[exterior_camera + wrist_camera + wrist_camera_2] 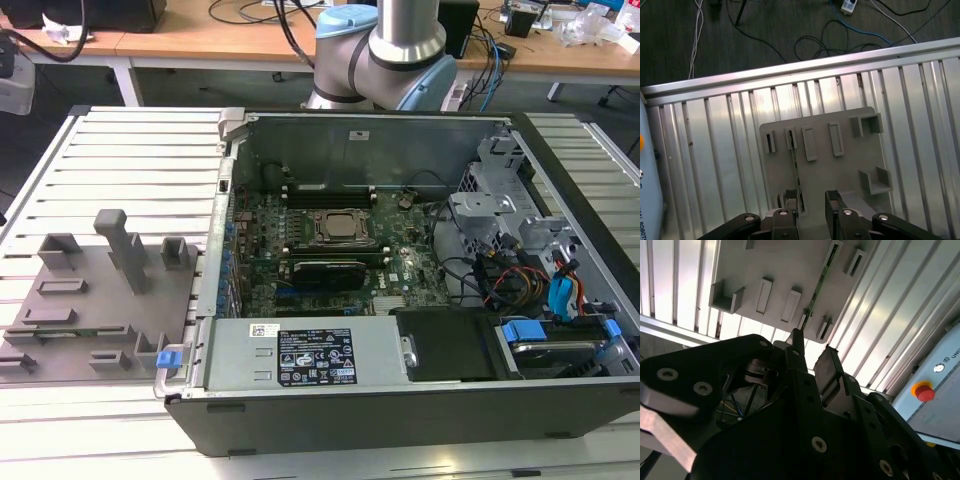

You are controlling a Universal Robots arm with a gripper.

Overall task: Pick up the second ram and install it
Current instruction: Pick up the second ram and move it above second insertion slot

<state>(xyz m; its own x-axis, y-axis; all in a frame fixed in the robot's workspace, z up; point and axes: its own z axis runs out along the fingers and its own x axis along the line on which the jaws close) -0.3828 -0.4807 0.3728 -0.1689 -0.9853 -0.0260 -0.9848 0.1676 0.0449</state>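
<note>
The gripper (812, 201) is hanging over one gray holder plate (840, 170), its two fingers (833, 202) standing moderately apart and gripping nothing. One second ram (794, 165) is sitting in the plate, in line with one finger, away from the computer case (400, 400).

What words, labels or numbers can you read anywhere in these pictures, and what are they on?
None can be read with confidence.
Black label on the grey cover in the exterior view: print too small.
White sticker beside it: too small.
Pale blue box in both wrist views: lettering cut off at the edge.
</note>
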